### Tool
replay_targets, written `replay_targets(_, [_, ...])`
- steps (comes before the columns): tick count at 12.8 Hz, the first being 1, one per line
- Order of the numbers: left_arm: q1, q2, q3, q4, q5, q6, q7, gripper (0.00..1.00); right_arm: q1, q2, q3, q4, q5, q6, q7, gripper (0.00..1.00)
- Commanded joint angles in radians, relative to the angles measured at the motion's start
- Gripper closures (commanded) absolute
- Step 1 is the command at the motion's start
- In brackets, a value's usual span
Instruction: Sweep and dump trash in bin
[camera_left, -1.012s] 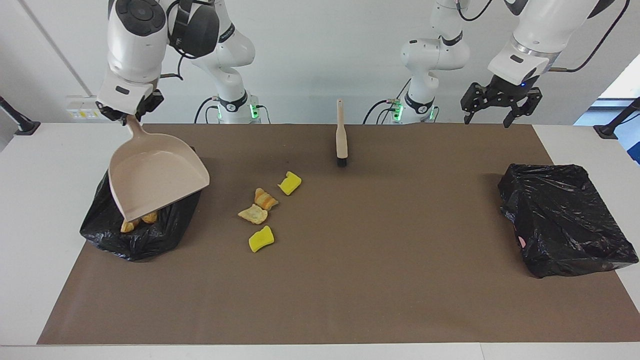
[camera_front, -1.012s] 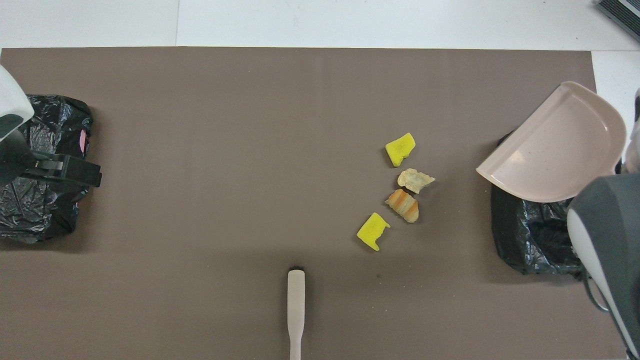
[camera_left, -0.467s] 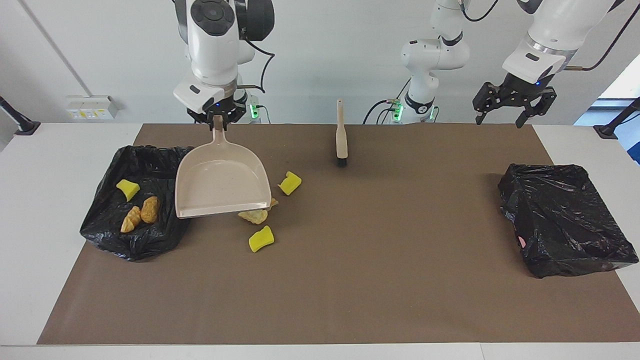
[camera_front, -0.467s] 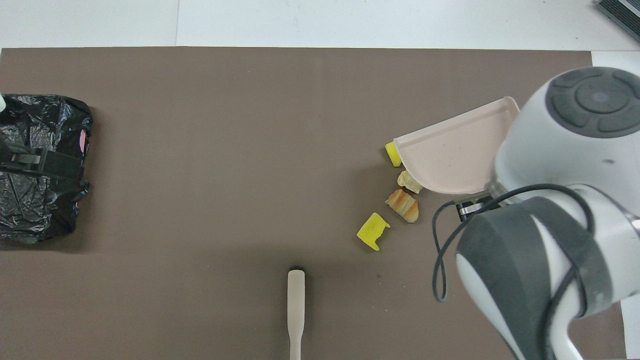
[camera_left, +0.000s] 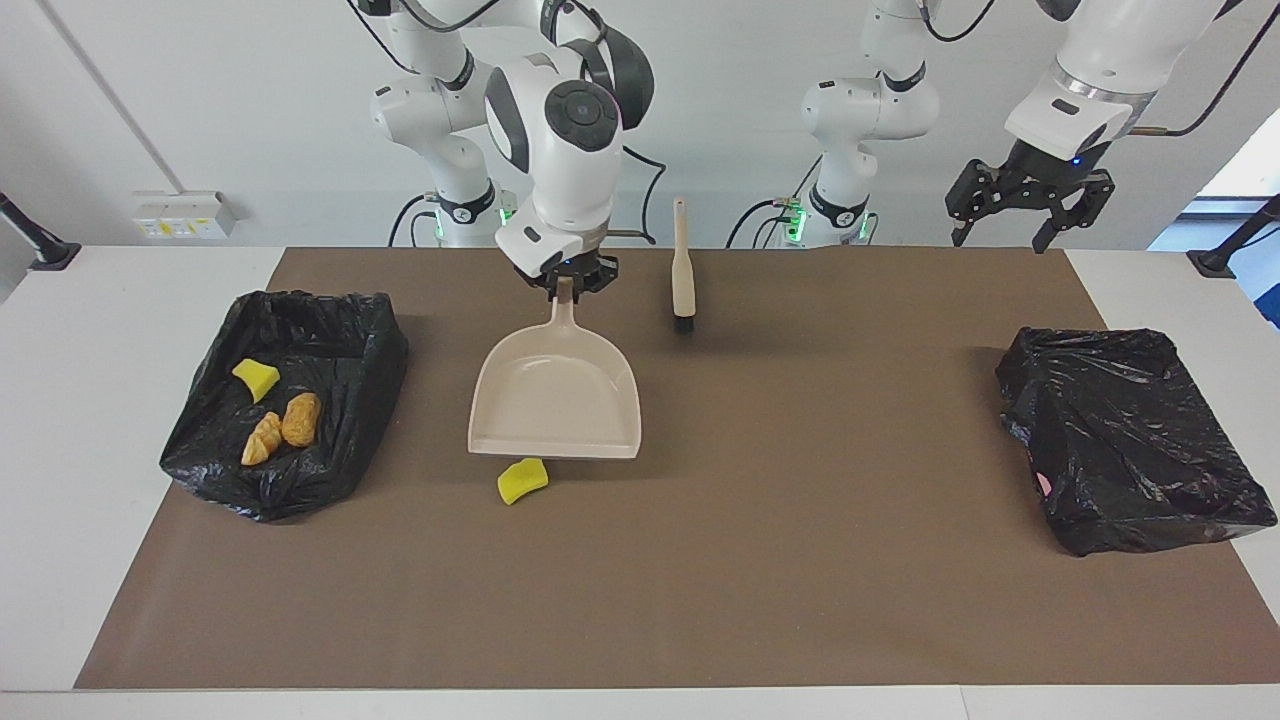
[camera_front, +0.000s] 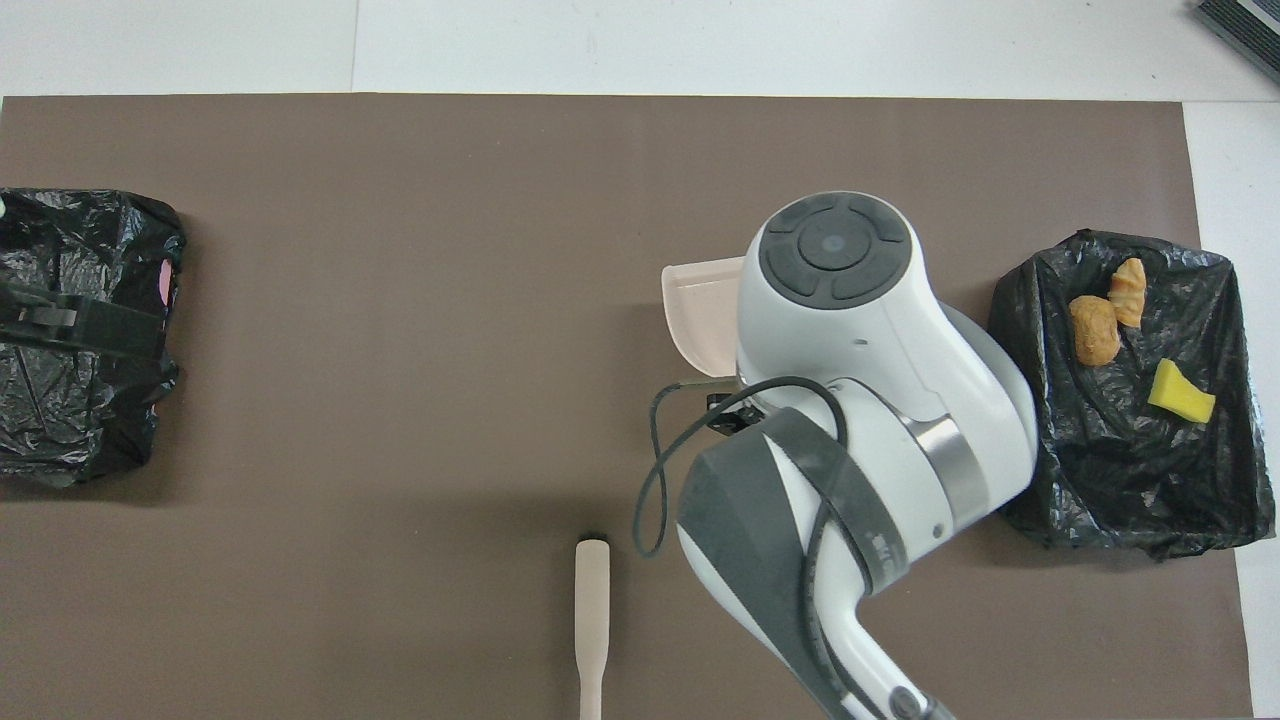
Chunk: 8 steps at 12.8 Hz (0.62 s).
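The right gripper (camera_left: 566, 283) is clamped on the handle of the beige dustpan (camera_left: 556, 400), its fingers pinched tight around the stem. The pan hangs over the middle of the brown mat (camera_left: 700, 560), mouth pointing away from the robots. One yellow sponge piece (camera_left: 523, 480) lies on the mat just off the pan's front edge — any scraps under the pan are hidden. Three pieces of trash sit in the black-lined bin (camera_left: 330, 440) at the right arm's end: a yellow sponge scrap (camera_left: 256, 379) and two orange-tan bread chunks (camera_left: 283, 428). The brush (camera_left: 683, 270) stands on the mat beside the dustpan's handle. The left gripper (camera_left: 1030, 210) waits in the air with fingers spread wide, holding nothing, above the worktop's edge near the second black bin (camera_left: 1130, 440).
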Motion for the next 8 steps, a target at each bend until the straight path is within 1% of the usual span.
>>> replay_targets(1, [-0.011, -0.016, -0.005, -0.006, 0.011, -0.025, 0.001, 0.0, 0.067, 0.127, -0.003, 0.126, 0.04, 0.063, 0.151, 1.0])
replay_targets(3, [-0.01, -0.015, -0.005, -0.006, 0.009, -0.019, 0.001, 0.0, 0.098, 0.197, -0.005, 0.164, 0.102, 0.155, 0.228, 1.0])
replay_targets(5, [-0.007, -0.015, -0.011, -0.005, 0.008, -0.017, 0.003, 0.0, 0.138, 0.257, -0.005, 0.178, 0.106, 0.275, 0.265, 1.0])
replay_targets(8, [0.018, -0.016, -0.005, -0.006, 0.008, -0.034, 0.001, 0.0, 0.15, 0.314, -0.002, 0.178, 0.114, 0.381, 0.258, 1.0])
